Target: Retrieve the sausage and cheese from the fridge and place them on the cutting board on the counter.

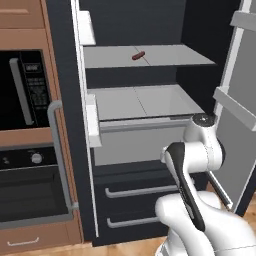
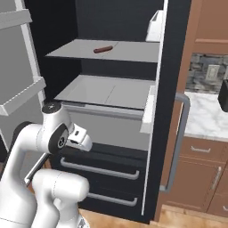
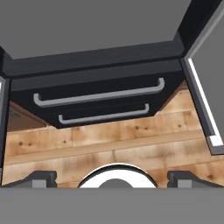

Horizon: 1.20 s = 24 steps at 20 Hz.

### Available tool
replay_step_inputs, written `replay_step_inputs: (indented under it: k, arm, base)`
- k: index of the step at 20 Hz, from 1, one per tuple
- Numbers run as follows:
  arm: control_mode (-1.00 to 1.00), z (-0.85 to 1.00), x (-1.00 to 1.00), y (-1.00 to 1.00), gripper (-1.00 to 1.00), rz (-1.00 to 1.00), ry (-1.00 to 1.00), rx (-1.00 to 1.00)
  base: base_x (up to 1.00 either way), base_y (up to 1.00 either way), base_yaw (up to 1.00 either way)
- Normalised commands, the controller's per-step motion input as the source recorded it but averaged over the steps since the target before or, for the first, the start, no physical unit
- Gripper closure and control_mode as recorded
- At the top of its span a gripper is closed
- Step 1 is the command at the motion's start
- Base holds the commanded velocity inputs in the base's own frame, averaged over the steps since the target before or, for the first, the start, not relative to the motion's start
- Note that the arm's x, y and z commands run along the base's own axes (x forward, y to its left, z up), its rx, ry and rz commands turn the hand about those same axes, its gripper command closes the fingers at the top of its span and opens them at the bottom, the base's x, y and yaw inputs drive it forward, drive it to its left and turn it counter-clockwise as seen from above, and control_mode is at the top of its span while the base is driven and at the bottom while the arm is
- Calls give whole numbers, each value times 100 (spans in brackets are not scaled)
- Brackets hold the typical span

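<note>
Fridge [image 1: 150, 30] open, sausage [image 1: 138, 55] on upper shelf [image 1: 175, 56]; wood floor [image 3: 109, 144] below (oven [image 1: 27, 150] left); hand [image 3: 112, 178] wide, empty.

Wood plank floor [image 3: 109, 144], black wall oven [image 1: 30, 185]

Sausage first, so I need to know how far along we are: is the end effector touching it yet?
Apart. The left base view shows the sausage alone on the fridge's upper shelf, with the arm low, near the drawers.
</note>
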Motion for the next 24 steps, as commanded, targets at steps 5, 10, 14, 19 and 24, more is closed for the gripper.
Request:
replay_step_inputs:
  k: [5, 10, 14, 19, 24]
  arm:
    - [100, 0, 0, 0, -100, 0, 0, 0]
    - [100, 0, 0, 0, -100, 0, 0, 0]
    - [100, 0, 0, 0, -100, 0, 0, 0]
    - [100, 0, 0, 0, -100, 0, 0, 0]
    - [100, 0, 0, 0, -100, 0, 0, 0]
  base:
    - [63, 4, 0]
    - [34, 8, 0]
    - [0, 0, 0]
    - [0, 0, 0]
    - [0, 0, 0]
